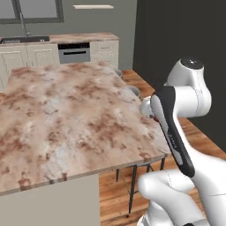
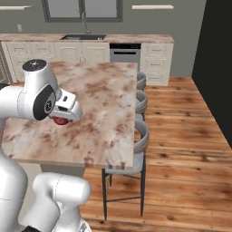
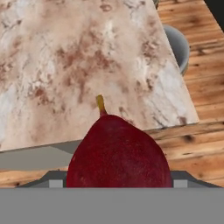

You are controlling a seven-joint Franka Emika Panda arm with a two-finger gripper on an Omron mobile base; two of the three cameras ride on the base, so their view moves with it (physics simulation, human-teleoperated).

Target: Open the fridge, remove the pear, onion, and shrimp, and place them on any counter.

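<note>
one dark-red pear [image 3: 117, 153] is sitting between the fingers of the gripper [image 2: 60, 119], jaws standing wide around its body, stem pointing ahead. the gripper is hovering above the counter [image 3: 65, 65] near its edge, probably readying to set the pear down.

Grey stools [image 2: 141, 136], far sink [image 2: 84, 37]

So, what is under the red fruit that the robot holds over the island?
In the hand view, below the dark red pear lie the counter edge and the wooden floor. The pear hides what lies straight under it.
</note>
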